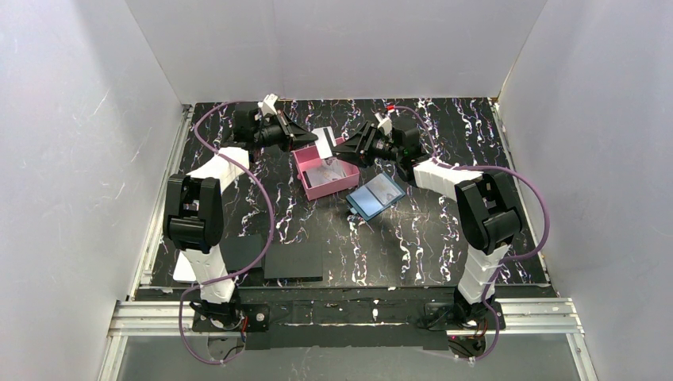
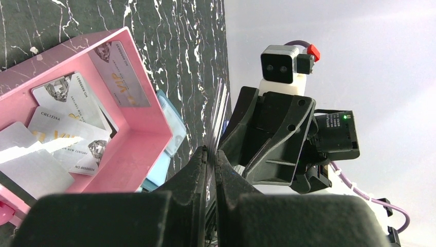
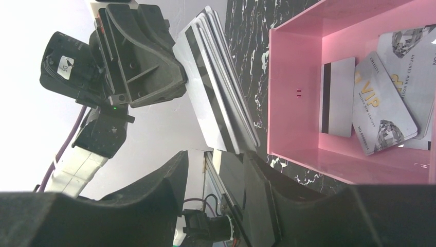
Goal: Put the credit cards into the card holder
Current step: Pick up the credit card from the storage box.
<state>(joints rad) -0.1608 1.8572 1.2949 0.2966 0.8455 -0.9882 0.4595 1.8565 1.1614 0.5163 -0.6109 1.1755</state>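
The pink box sits mid-table with several credit cards (image 3: 381, 109) lying flat inside it; they also show in the left wrist view (image 2: 68, 95). My left gripper (image 2: 211, 153) is shut on a fanned stack of credit cards (image 3: 216, 103), held on edge just beyond the box's far-left wall (image 1: 324, 141). Facing it from the right, my right gripper (image 3: 216, 154) is open. The stack's free end reaches the mouth of its jaws, close to one finger (image 3: 257, 185), with a clear gap to the other.
A flat blue hinged case (image 1: 376, 195) lies right of the box, touching its corner. Two flat black pads (image 1: 294, 258) lie near the front left, by the left arm's base. White walls enclose the table on three sides.
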